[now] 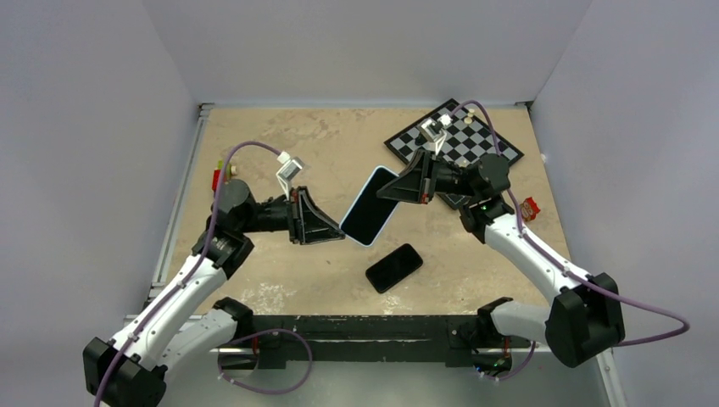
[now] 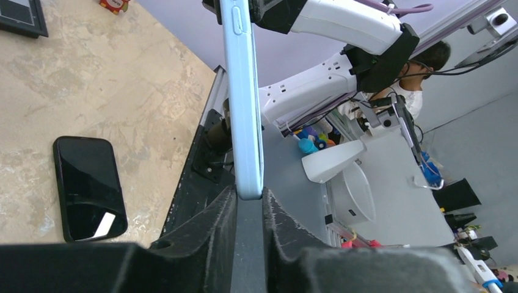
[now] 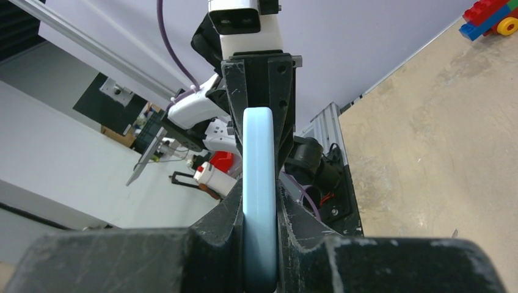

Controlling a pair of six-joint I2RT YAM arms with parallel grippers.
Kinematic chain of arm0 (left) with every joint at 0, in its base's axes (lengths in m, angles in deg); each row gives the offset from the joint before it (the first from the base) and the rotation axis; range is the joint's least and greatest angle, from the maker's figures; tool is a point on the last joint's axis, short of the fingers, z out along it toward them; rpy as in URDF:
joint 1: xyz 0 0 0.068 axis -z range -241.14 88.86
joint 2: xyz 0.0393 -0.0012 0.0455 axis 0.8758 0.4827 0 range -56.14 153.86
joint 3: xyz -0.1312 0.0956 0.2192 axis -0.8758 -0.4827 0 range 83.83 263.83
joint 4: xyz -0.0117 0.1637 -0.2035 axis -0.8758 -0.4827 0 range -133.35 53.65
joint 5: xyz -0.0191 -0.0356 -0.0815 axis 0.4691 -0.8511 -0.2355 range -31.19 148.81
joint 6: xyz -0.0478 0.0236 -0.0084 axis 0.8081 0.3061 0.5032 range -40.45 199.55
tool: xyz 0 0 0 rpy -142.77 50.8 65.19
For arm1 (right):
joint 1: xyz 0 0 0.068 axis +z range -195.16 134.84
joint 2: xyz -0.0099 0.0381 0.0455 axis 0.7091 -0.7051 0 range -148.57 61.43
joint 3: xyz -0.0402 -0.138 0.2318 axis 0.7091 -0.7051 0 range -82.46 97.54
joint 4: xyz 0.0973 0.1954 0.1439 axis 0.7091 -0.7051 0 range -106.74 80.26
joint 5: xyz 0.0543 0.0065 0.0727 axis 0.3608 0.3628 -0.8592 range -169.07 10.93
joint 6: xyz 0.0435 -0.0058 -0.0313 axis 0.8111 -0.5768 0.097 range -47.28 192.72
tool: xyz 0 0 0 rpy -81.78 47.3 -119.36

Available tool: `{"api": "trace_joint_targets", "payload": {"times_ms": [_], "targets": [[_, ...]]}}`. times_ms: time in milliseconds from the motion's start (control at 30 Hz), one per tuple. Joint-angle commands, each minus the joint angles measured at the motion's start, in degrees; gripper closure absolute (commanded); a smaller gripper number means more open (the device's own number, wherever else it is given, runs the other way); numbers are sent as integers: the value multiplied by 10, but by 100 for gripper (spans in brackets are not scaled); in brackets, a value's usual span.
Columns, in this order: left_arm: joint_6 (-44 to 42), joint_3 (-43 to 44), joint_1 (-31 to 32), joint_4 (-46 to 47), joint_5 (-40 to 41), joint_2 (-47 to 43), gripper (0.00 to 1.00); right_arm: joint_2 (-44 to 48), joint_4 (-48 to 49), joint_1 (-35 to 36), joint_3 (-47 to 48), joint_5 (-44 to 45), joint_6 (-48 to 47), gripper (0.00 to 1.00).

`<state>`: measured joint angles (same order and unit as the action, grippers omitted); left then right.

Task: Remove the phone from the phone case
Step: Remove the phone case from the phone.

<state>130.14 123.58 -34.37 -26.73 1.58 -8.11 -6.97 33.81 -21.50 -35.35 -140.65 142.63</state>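
Observation:
A light blue phone case (image 1: 370, 206) with a dark face hangs tilted above the table, held at both ends. My left gripper (image 1: 342, 231) is shut on its lower end; the left wrist view shows the case's edge (image 2: 242, 97) pinched at the fingertips (image 2: 223, 207). My right gripper (image 1: 383, 193) is shut on its upper end, the case (image 3: 259, 183) deep between the fingers (image 3: 293, 220). A black phone (image 1: 394, 267) lies flat on the table below, also in the left wrist view (image 2: 88, 186). Whether the case holds anything I cannot tell.
A chessboard (image 1: 475, 140) with a few pieces lies at the back right. A small red packet (image 1: 530, 208) sits right of the right arm. Red and yellow bricks (image 1: 219, 176) sit at the left edge. A black rail (image 1: 365, 335) runs along the front.

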Motion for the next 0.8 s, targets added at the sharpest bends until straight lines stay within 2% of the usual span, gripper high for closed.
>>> {"api": "trace_joint_targets", "payload": {"times_ms": [0,133,267,433,533,633,767], "targets": [[9,20,2,57,-28,11,78,1,71,1,27,-3,32,100],[49,-2,2,193,-87,20,92,-8,146,2,15,-14,86,100],[42,11,2,233,-125,54,100,-25,262,8,4,-27,176,100],[-18,33,-1,196,-107,93,100,-41,370,8,7,-23,274,100],[-40,53,-1,175,-96,120,100,-65,483,8,14,-4,372,100],[-97,84,-1,104,-81,150,100,-101,592,8,33,20,468,100],[-168,119,-1,-10,-8,170,100,-105,584,8,42,32,472,100]]}}
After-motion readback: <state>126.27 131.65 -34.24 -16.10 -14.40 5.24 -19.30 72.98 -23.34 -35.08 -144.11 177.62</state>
